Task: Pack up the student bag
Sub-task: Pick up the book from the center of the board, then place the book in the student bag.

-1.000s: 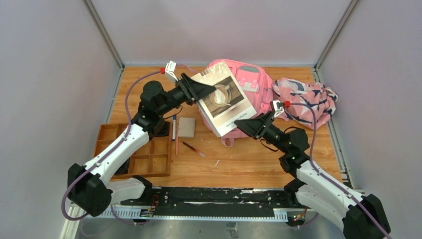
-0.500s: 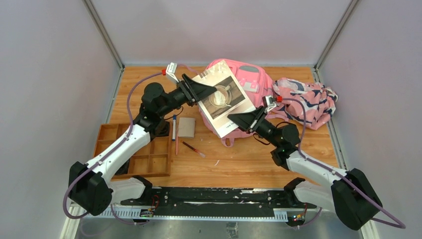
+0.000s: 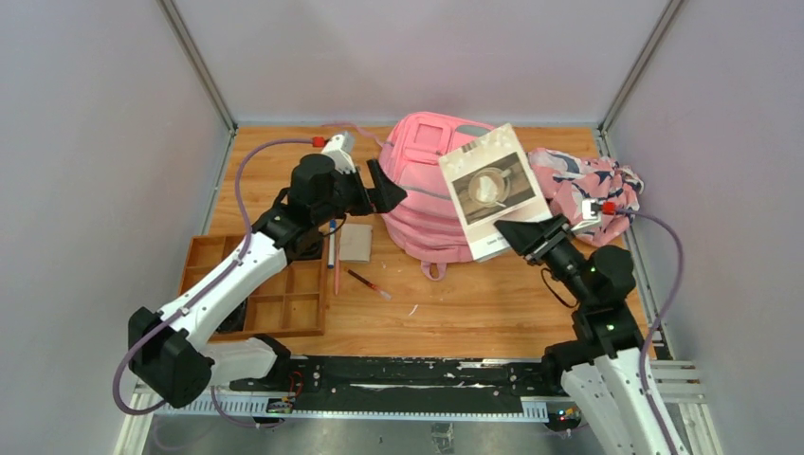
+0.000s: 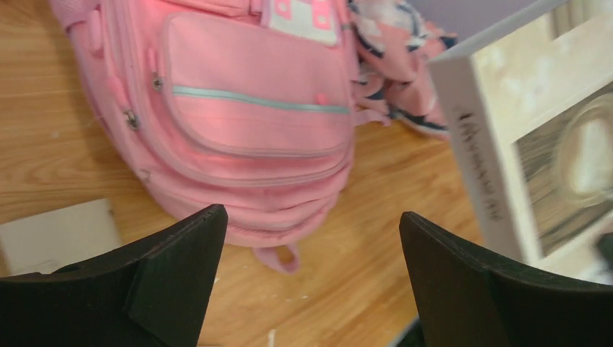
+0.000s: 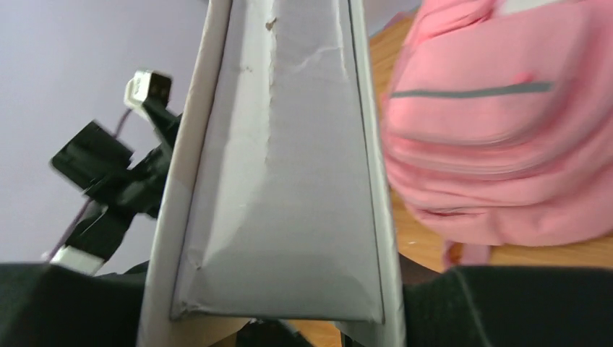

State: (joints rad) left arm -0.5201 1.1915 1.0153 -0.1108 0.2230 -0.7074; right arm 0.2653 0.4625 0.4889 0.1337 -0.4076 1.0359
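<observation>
- Top view: large pink fabric backpack (image 3: pixel 417 204) flat on wooden table (image 3: pixel 474 303); R tool (image 3: pixel 512 229) pinches white photo-cover book (image 3: pixel 491 190) — tilted by backpack's right side.
- L wrist: L tool (image 4: pixel 311 217) spread wide, empty, above backpack.
- R wrist: book clamped.

Book (image 3: pixel 491 185) now in right gripper (image 3: pixel 524 231)

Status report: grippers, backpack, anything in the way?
Left gripper open, empty. Right gripper shut on book, raised at right edge of backpack. Its front pocket looks zipped.
</observation>
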